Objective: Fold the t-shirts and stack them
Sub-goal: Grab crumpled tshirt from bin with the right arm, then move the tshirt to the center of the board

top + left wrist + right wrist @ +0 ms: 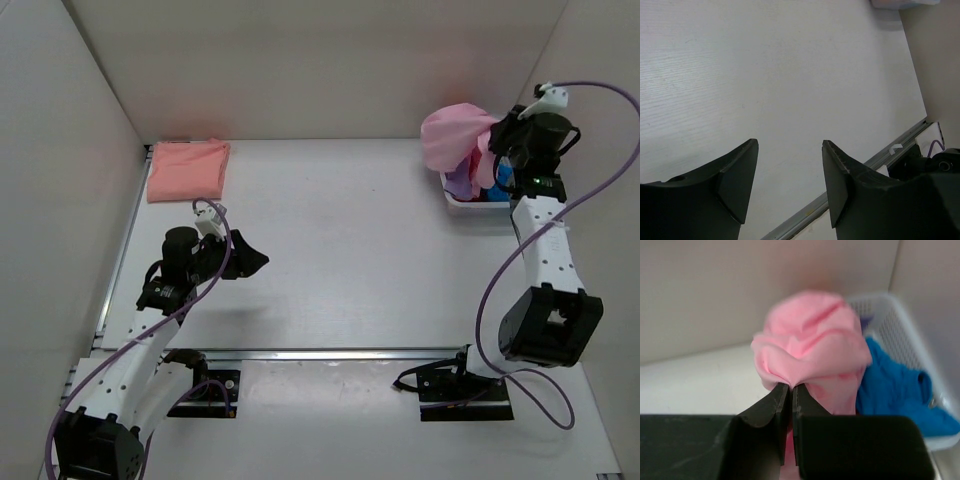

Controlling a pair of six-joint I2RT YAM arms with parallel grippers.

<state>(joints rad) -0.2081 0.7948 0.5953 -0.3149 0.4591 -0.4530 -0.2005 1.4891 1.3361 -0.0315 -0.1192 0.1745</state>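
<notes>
Folded salmon shirt is lying far left, likely starting the stack; left gripper is hovering wide open over the table, idle; right gripper is pinching the pink shirt above the basket, likely for folding

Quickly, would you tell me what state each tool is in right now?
Left tool: open, holding nothing.
Right tool: closed on the pink shirt.
</notes>
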